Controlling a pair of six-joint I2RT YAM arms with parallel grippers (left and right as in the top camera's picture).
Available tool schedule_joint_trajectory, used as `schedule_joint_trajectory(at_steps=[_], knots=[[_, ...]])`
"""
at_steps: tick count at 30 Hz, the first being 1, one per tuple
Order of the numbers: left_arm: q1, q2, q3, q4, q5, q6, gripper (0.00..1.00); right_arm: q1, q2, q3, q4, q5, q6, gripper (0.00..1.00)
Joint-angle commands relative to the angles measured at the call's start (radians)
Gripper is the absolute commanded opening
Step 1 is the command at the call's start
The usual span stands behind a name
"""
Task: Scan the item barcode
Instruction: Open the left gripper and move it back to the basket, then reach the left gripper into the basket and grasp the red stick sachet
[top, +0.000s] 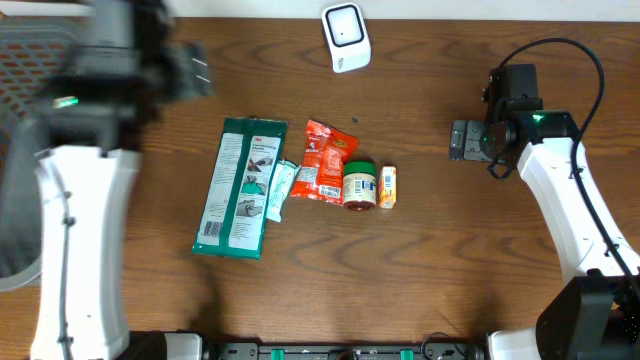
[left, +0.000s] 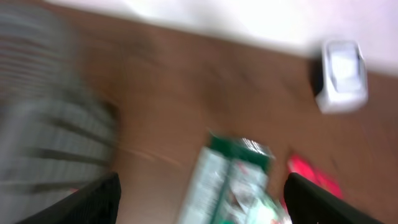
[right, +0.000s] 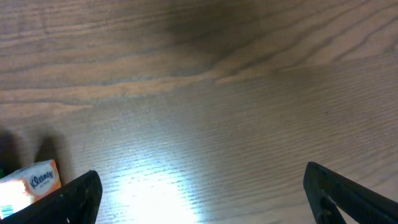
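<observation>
Green packet (top: 240, 187) laid flat on worktop (top: 430, 250), centre-left; white scanner (top: 345, 38) well apart at far edge. Left hand (top: 190, 72) blurred, up-left of packet, fingers spread, empty. Right hand (top: 462, 140) well right of packet, fingers spread, empty.

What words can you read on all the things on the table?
"3M", in red, most likely: top edge of the green packet.
"Kleenex", perhaps, in blue curly letters: small orange box; too blurred to be sure.
Red pouch, jar, white scanner: any print is too small to read.
Left wrist view: everything is blurred.
</observation>
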Motion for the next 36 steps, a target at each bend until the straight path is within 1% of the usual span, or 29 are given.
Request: schedule_joint_trajectory(at_steps=[1, 3, 4, 6, 10, 13, 15, 17, 22, 25, 28, 32, 36], knots=[[0.18, -0.003, 0.066, -0.019, -0.048, 0.035, 0.86, -0.002, -0.01, 0.01, 0.0, 0.016, -0.01, 0.99], [0.279, 0.001, 0.065, -0.028, -0.048, 0.035, 0.87, -0.003, -0.01, 0.01, 0.0, 0.016, -0.01, 0.99], [0.382, 0.016, 0.064, -0.05, -0.047, 0.034, 0.93, -0.003, -0.01, 0.01, 0.0, 0.016, -0.01, 0.99], [0.476, 0.038, 0.064, -0.086, -0.046, 0.034, 0.97, -0.003, -0.01, 0.01, 0.0, 0.016, -0.01, 0.99], [0.607, 0.093, 0.063, -0.193, -0.043, 0.035, 0.99, -0.003, -0.01, 0.01, 0.0, 0.016, -0.01, 0.99], [0.669, 0.145, 0.058, -0.287, -0.017, 0.034, 0.99, -0.003, -0.01, 0.01, 0.0, 0.016, -0.01, 0.99], [0.694, 0.181, 0.039, -0.332, 0.021, 0.034, 0.99, -0.003, -0.01, 0.01, 0.0, 0.016, -0.01, 0.99], [0.701, 0.214, 0.005, -0.356, 0.025, 0.034, 0.99, -0.003, -0.01, 0.01, 0.0, 0.016, -0.01, 0.99], [0.702, 0.269, -0.109, -0.35, 0.024, 0.034, 0.99, -0.003, -0.01, 0.01, 0.0, 0.016, -0.01, 0.99], [0.702, 0.282, -0.199, -0.306, 0.025, 0.024, 0.99, -0.003, -0.01, 0.01, 0.0, 0.016, -0.01, 0.99], [0.702, 0.282, -0.271, -0.244, 0.025, -0.04, 1.0, -0.003, -0.01, 0.01, 0.0, 0.016, -0.01, 0.99], [0.702, 0.282, -0.328, -0.171, 0.024, -0.108, 1.0, -0.003, -0.01, 0.01, 0.0, 0.016, -0.01, 0.99], [0.702, 0.282, -0.377, -0.126, 0.024, -0.129, 1.0, -0.003, -0.01, 0.01, 0.0, 0.016, -0.01, 0.99]])
